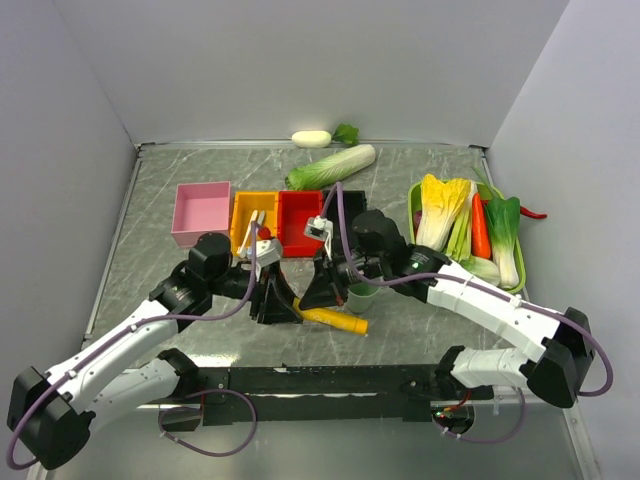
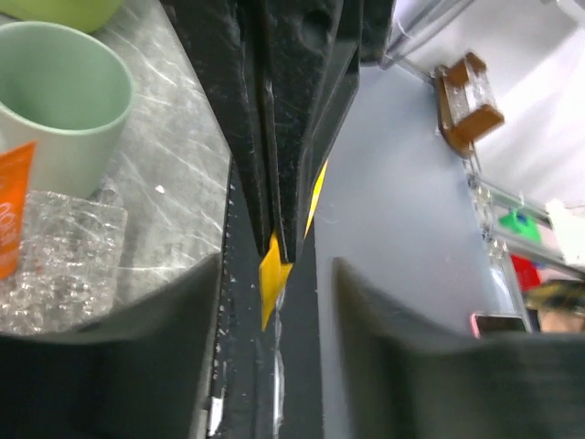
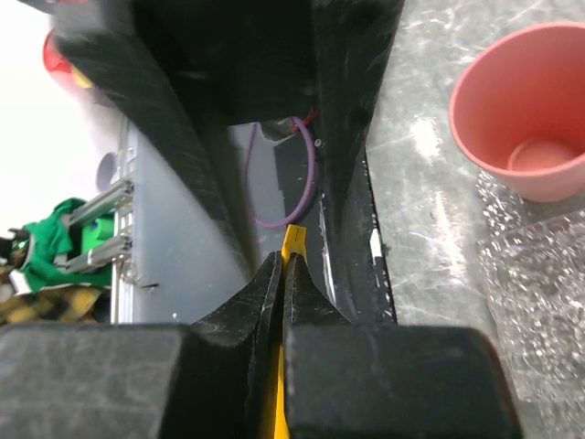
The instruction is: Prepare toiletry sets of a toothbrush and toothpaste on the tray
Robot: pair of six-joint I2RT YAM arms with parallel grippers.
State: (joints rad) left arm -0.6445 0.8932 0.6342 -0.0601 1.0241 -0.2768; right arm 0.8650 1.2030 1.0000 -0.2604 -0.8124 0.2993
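- Right wrist view puts us closest: the right end effector [image 3: 279, 267] is pressed together on the thin end of the yellow toothpaste [image 3: 292, 240], and only a sliver of tube shows past the fingertips.
- We judge that pinch to be shallow. Any carry should be slow and free of wrist twists, so the tube does not swivel or slip out.
- From the left wrist, the left end effector [image 2: 276, 293] is spread wide and holds nothing. Its blurred fingers stand on either side of the other arm's closed fingers and the yellow tip.
- Our first care is clearance. The left arm should draw straight back along its own line before the right one moves, since a sideways move would knock the tube.
- Seen from above, the tube is held high between the two arms, pointing toward the green cup [image 1: 362, 297]. It is well clear of the counter [image 1: 170, 165], so we need not lift it before travelling.
- A little farther on, the tray [image 3: 539, 302] sits just beside the pink cup [image 3: 535, 101]. In the left wrist view the orange toothpaste [image 2: 14, 219] overlaps one end of the tray, next to the green cup.
- We aim for a bare stretch of the tray apart from the orange tube, so that each set gets its own place. We lower the yellow tube flat, clear of both cups, and let go only once it rests.
- We cannot find a toothbrush in any view. One may lie in the bins [image 1: 300, 215] at the far side.
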